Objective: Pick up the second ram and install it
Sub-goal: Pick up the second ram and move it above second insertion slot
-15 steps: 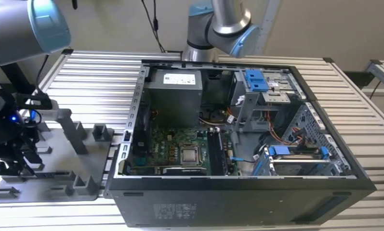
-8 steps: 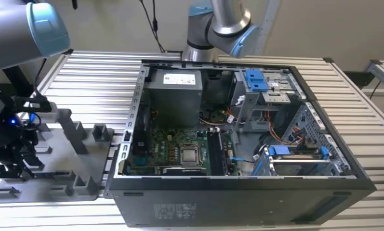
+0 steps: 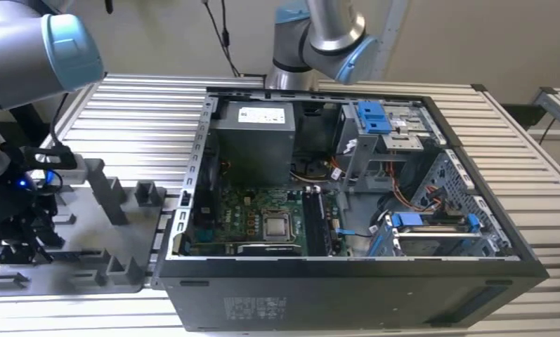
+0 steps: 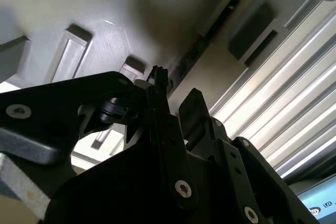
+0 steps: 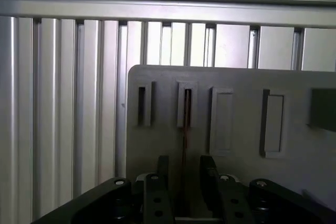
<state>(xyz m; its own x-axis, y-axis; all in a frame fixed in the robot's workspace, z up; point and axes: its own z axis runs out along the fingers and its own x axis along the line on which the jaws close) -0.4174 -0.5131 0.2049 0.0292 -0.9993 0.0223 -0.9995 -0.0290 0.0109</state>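
Black gripper [image 5: 185, 160], fingers [image 5: 161, 182] spread, straddles the second ram [image 5: 185, 129] without pinching it. The ram, a thin dark strip seen edge-on, stands upright in one of four narrow rectangular slots [image 5: 142, 106] in a matte grey holder plate [image 5: 241, 80]. The plate lies on a ribbed aluminium table [image 5: 52, 103]. Beside the plate, an open black computer case [image 3: 355, 298] holds a green motherboard [image 3: 251, 214], one square silver chip [image 3: 277, 226] and two blue brackets [image 3: 374, 116].
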